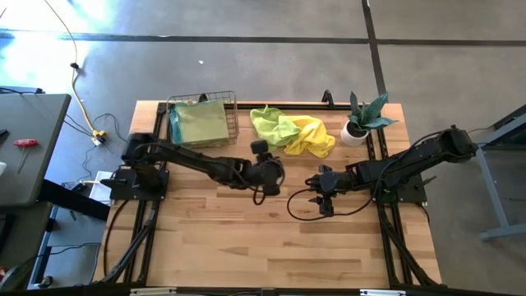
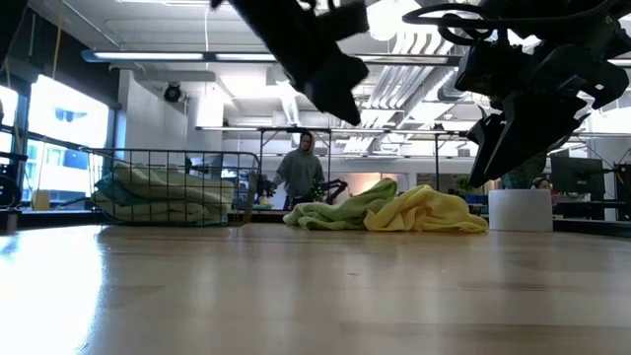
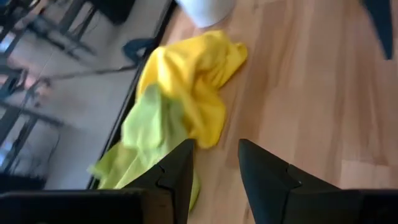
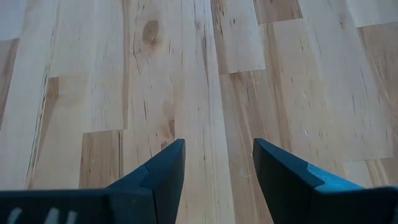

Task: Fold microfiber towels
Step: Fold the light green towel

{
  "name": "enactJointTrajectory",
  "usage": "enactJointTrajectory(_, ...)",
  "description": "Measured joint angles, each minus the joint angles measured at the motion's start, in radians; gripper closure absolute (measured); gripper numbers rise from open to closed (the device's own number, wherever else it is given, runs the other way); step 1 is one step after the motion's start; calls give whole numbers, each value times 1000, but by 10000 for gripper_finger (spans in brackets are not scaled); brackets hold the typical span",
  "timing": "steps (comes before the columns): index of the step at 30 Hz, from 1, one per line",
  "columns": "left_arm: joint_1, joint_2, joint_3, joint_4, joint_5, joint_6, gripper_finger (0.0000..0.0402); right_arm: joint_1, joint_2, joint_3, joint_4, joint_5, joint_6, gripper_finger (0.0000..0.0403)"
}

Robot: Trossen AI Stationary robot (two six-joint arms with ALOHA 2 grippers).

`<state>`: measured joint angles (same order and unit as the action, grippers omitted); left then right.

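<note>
A lime green microfiber towel [image 1: 269, 125] and a bright yellow one [image 1: 312, 136] lie crumpled together on the table near its far edge; they also show as the lime towel [image 3: 146, 134] and the yellow towel [image 3: 193, 74]. Folded pale towels [image 1: 200, 123] are stacked in a wire basket [image 1: 232, 111] at the far left. My left gripper [image 1: 269, 158] hangs open above the table just near of the heap, with nothing between its fingers [image 3: 180, 168]. My right gripper [image 1: 322, 201] stands open over bare wood at mid-table [image 4: 217, 162].
A white pot [image 1: 354, 133] with a green plant stands at the far right, beside the yellow towel. In the low view a person [image 2: 301, 173] stands in the room behind the table. Bare wood [image 1: 246, 238] stretches across the table's near half.
</note>
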<state>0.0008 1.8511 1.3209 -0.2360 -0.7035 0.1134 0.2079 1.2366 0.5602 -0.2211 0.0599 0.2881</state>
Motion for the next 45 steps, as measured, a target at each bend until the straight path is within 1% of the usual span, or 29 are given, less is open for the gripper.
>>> enactJointTrajectory(3, 26, 39, 0, 91, 61, 99, 284, 0, 0, 0, 0, 0, 0, 221)
enactJointTrajectory(7, 87, 90, 0, 213, 154, 236, 284, 0, 0, 0, 0, 0, 0, 221)
enactJointTrajectory(10, 149, 122, 1, 304, 226, 292, 284, 0, 0, 0, 1, 0, 0, 221)
enactJointTrajectory(16, 280, 195, 0, 418, 345, 309, 284, 0, 0, 0, 1, 0, 0, 221)
enactJointTrajectory(18, 311, 211, 0, 447, 357, 309, 284, 0, 0, 0, 1, 0, 0, 221)
enactJointTrajectory(22, 352, 231, 0, 476, 358, 309, 284, 0, 0, 0, 0, 0, 0, 221)
enactJointTrajectory(28, 386, 233, 1, 444, 472, 309, 284, 0, 0, 0, 0, 0, 0, 221)
enactJointTrajectory(32, 401, 234, 1, 451, 496, 309, 284, 0, 0, 0, 0, 0, 0, 221)
enactJointTrajectory(36, 422, 255, 1, 449, 544, 292, 284, 0, 0, 0, 0, 0, 0, 221)
enactJointTrajectory(38, 425, 268, 5, 447, 534, 299, 284, 0, 0, 0, 1, 0, 0, 221)
enactJointTrajectory(41, 422, 274, 18, 434, 480, 301, 284, 0, 0, 0, 0, 0, 0, 221)
enactJointTrajectory(45, 422, 274, 23, 411, 472, 251, 285, 0, 0, 0, 0, 0, 0, 221)
